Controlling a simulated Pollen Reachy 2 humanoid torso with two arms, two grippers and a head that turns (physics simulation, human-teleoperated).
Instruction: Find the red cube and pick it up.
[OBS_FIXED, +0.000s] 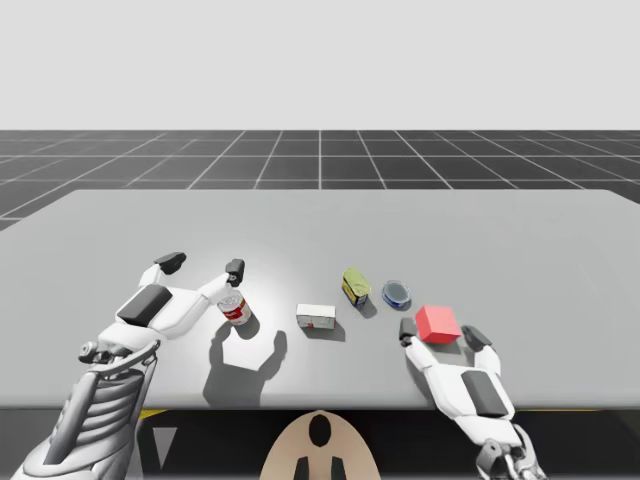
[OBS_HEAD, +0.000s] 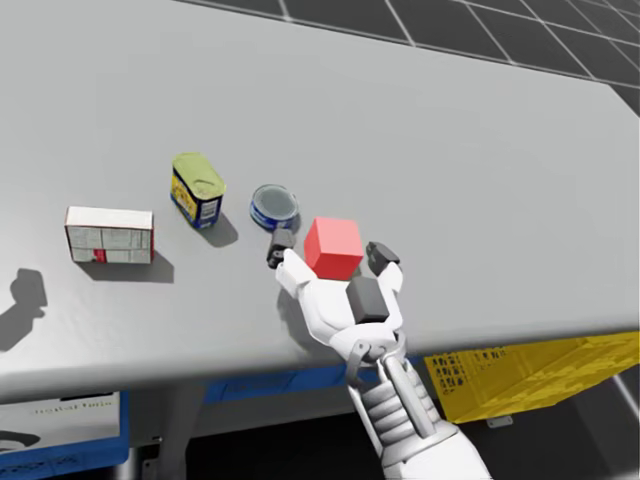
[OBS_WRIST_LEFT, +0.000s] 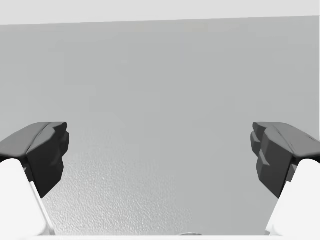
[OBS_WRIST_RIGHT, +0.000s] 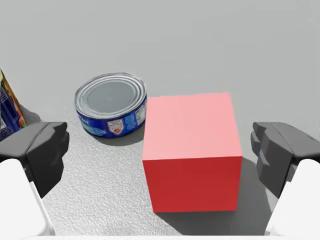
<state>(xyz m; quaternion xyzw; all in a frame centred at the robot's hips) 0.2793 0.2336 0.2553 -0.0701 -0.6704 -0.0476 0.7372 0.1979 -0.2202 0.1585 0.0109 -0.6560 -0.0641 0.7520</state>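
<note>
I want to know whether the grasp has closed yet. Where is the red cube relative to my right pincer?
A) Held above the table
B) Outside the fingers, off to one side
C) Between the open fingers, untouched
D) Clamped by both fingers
C: the right wrist view shows the cube resting on the table between the right pincer's spread fingers, with a gap on each side.

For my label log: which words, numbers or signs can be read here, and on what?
Nothing is readable.
The low blue can: print too small.
The yellow and blue can: too small.
The white box: too small.
The red and white can: too small.
The red cube: no print.
</note>
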